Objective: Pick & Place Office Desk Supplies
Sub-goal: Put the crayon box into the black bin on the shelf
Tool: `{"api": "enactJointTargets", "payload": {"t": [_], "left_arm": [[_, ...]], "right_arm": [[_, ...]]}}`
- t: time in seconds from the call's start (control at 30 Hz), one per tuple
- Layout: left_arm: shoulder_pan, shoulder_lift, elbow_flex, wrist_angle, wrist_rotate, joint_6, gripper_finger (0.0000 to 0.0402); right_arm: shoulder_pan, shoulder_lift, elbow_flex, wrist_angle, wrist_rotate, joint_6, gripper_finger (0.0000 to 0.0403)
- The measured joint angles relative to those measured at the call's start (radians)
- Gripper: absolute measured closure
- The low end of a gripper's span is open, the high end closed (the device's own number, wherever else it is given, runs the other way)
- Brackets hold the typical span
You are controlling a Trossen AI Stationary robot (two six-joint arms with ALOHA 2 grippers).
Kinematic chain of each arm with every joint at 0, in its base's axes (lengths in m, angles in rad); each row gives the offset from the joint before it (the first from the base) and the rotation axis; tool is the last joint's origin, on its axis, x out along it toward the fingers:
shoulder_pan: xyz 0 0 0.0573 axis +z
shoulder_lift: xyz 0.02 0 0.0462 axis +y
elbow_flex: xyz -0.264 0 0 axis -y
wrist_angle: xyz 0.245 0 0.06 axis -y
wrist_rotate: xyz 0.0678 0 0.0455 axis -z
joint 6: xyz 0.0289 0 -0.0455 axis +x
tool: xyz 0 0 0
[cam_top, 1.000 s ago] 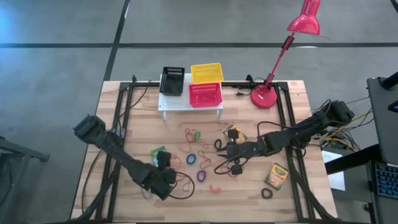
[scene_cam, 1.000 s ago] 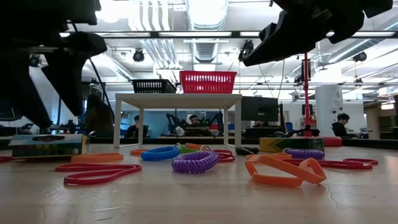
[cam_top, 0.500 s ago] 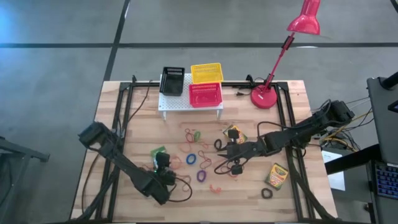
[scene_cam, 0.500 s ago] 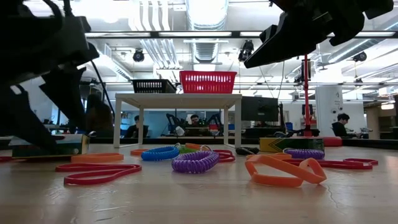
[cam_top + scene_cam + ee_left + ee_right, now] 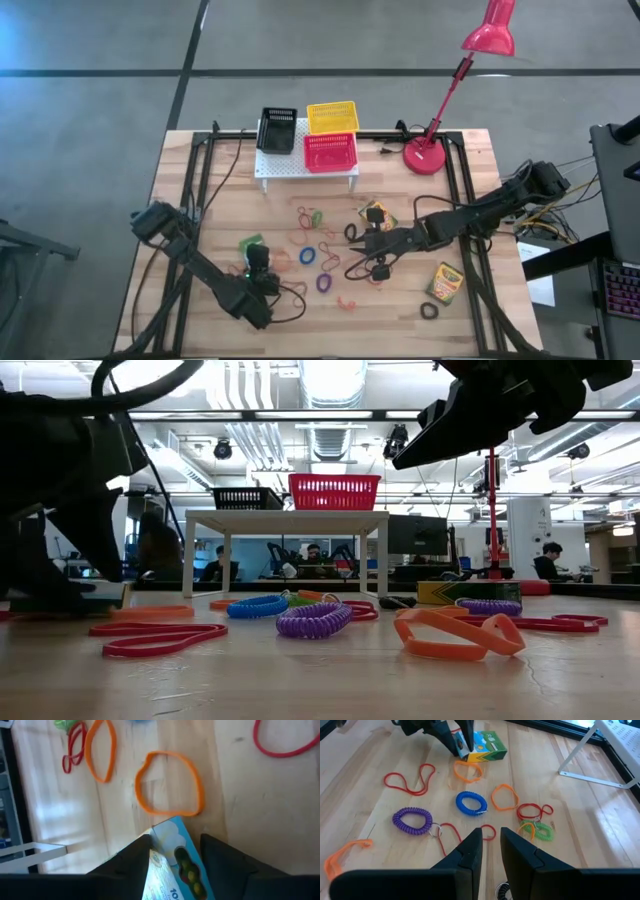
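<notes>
Green-and-yellow crayon box (image 5: 485,747) lying flat on the wood, left of centre, roughly midway between far and near edges. Left gripper (image 5: 175,851) down over one end of it, fingers (image 5: 131,865) astride it and still closing, so not yet clamped, and box not yet lifted off the table. For the step in hand, judged as pick-up of this box: confirm grip square across the narrow width before rising, lift straight up to avoid dragging the orange loop (image 5: 170,782) lying just beside the box end, then carry toward the baskets on the white rack (image 5: 305,165) at the far edge, probably the red basket (image 5: 330,152); keep box level, since an end grip may let it droop or swivel. Right gripper (image 5: 491,837) waiting above the middle of the table, only a narrow gap between its fingers, nothing in it. Left wrist view: closest source for finger-to-box contact and the neighbouring loop. Right wrist view: whole box with the left fingers at its end, plus spread of loops. High view: best source for the route to the rack and for a second crayon box (image 5: 443,283) near the right edge. Low view: box mostly hidden behind the left arm.
</notes>
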State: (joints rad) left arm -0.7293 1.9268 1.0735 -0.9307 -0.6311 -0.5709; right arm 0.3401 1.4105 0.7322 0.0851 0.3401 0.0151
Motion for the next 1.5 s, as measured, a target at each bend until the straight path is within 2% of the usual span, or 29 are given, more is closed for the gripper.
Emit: {"api": "enactJointTargets", "payload": {"t": [0.3,0.5,0.7,0.97,1.1,1.27,1.4,1.5], "left_arm": [[-0.006,0.0,0.053,-0.171,-0.023,-0.137,0.0277],[-0.006,0.0,0.05,-0.196,0.011,-0.189,0.0304],[-0.003,0.0,0.065,-0.21,0.06,-0.197,0.039],[0.058,-0.099,0.161,-0.243,0.088,-0.189,0.0399],[0.107,-0.19,0.173,-0.193,0.127,-0.186,0.04],[0.156,-0.287,0.157,-0.108,0.125,-0.145,0.04],[0.19,-0.343,0.128,-0.01,0.103,-0.097,0.0401],[0.212,-0.373,0.086,0.076,0.1,-0.07,0.0401]], "right_arm": [[0.0,0.0,0.0,0.0,0.0,0.0,0.0339],[0.0,0.0,0.0,0.001,0.0,0.0,0.0339],[0.0,0.0,0.0,0.001,0.0,0.0,0.0339],[-0.006,0.0,0.012,0.046,-0.002,-0.033,0.0337],[-0.017,-0.001,0.018,0.12,-0.069,-0.111,0.0315],[-0.053,0.038,0.018,0.249,-0.191,-0.195,0.0267],[-0.102,0.161,0.02,0.44,-0.275,-0.217,0.0223],[-0.139,0.279,0.07,0.509,-0.294,-0.21,0.0192]]}}
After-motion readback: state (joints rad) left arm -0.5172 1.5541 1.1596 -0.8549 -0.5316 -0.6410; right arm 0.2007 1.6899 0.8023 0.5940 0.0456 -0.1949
